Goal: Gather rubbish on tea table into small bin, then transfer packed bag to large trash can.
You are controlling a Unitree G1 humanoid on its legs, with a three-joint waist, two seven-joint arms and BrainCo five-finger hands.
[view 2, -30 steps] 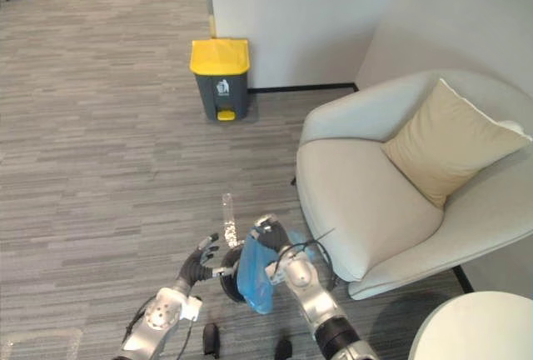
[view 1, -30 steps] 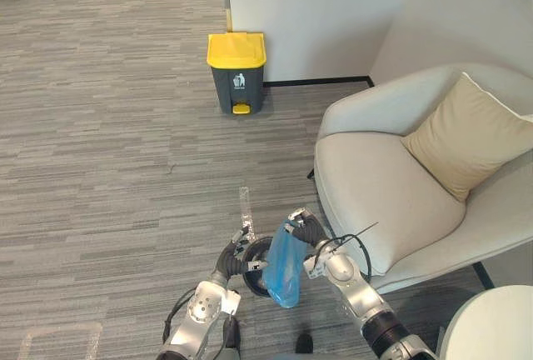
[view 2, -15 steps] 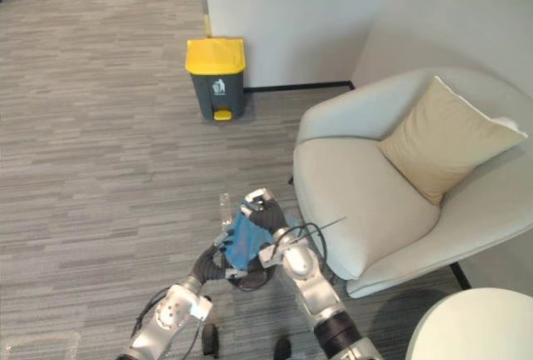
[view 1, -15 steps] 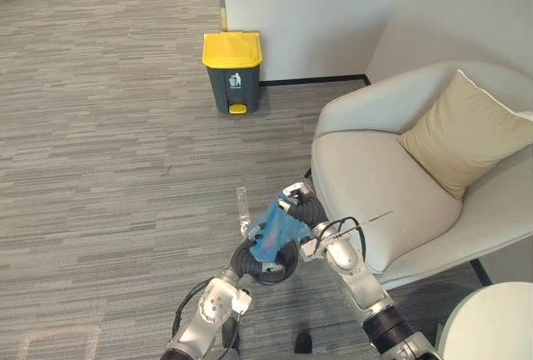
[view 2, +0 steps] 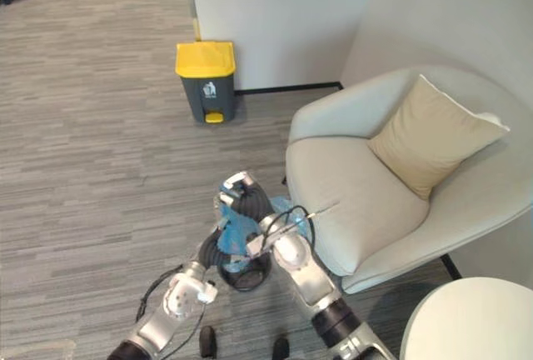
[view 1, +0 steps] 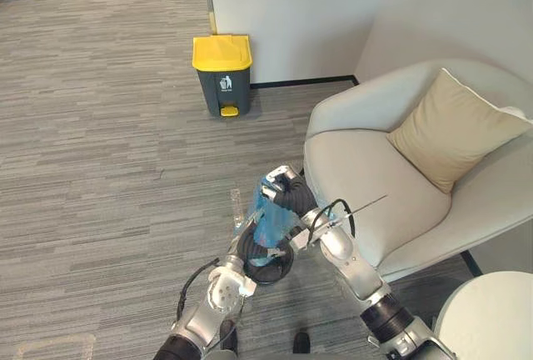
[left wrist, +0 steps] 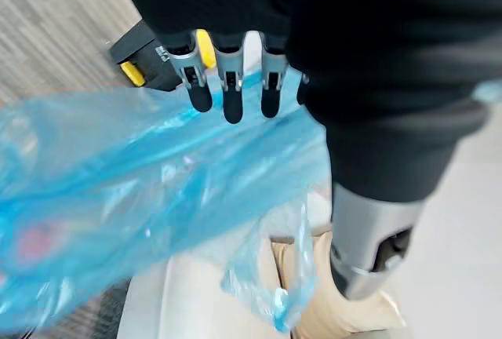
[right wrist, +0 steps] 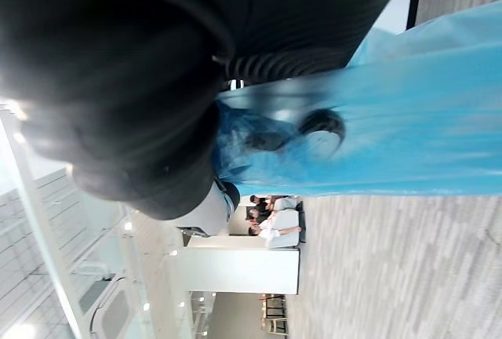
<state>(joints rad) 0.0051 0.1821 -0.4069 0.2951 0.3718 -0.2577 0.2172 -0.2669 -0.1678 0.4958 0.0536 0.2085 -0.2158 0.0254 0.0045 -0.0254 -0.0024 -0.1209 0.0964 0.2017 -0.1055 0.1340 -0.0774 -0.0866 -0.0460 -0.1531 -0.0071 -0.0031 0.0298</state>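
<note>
Blue rubbish bag (view 1: pixel 269 220) hangs from the right hand (view 1: pixel 287 196), whose fingers are curled tight round its gathered neck. It is just above the small black bin (view 1: pixel 271 270), near the armchair (view 1: pixel 366 185). The left hand (left wrist: pixel 227 80) rests against the film with fingers nearly straight, gripping nothing. The bag looks light, limp and slippery — thin film that could tear or slide — so I judge the bunched neck the place to hold it, with the yellow-lidded trash can (view 1: pixel 222 72) well apart by the wall.
</note>
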